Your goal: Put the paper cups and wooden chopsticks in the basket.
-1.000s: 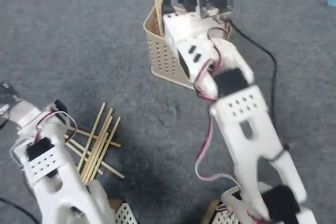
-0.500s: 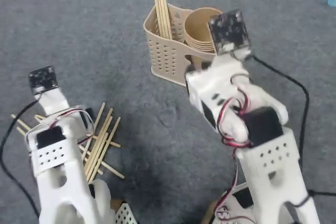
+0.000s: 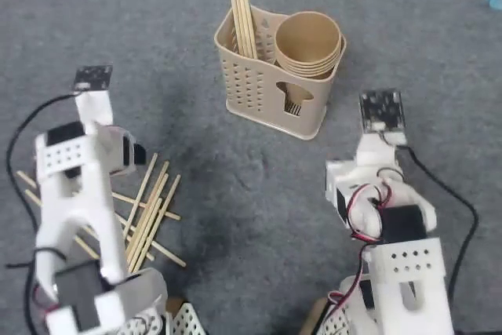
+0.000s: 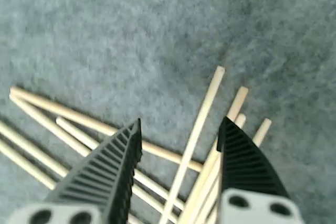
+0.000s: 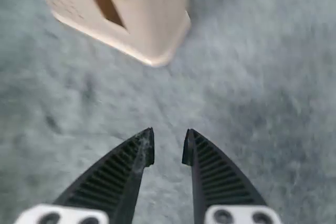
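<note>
Beneath the spread left end effector [image 4: 181,124], scattered wooden chopsticks [image 4: 208,103].

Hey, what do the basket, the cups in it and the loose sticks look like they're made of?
The basket looks like moulded beige plastic, matte, with rows of small holes in its wall. The cups seem to be plain tan paper, with thin stacked rims. The sticks look like pale bare wood, with square-cut ends.

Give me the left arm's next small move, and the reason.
Probably lower the left tool and close it on the chopstick lying between its open jaws. More chopsticks lie loose on the carpet there, while the cups already sit in the basket.
</note>
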Tool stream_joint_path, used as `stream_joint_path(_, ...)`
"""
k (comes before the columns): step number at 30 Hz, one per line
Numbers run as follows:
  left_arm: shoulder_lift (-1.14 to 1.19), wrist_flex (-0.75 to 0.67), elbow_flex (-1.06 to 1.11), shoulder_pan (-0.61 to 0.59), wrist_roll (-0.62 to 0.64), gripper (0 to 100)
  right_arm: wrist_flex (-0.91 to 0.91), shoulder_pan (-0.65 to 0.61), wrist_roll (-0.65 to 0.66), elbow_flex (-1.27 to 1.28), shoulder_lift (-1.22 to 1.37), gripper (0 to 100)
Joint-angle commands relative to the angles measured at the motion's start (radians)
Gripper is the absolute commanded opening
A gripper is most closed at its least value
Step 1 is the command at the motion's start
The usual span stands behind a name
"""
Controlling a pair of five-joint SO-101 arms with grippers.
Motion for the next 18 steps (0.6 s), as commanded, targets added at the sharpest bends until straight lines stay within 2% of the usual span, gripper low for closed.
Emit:
stream_joint_path(1,0.051,0.009,-0.09,0.011,-0.023,22,-0.125,0.038,-0.009,0.173,-0.065,9.7)
stream_joint_path(6,0.135,0.005,-0.104,0.066,-0.026,22,-0.308,0.033,-0.009,0.445,-0.136,9.7)
stream_joint_path(8,0.172,-0.003,-0.108,0.095,-0.026,22,-0.346,0.038,-0.009,0.482,-0.179,9.7)
stream_joint_path(12,0.259,-0.009,-0.156,0.135,-0.021,22,-0.263,0.031,-0.005,0.489,-0.266,9.7)
stream_joint_path(18,0.387,-0.005,-0.26,0.133,-0.017,21,-0.197,0.031,-0.002,0.526,-0.397,9.7)
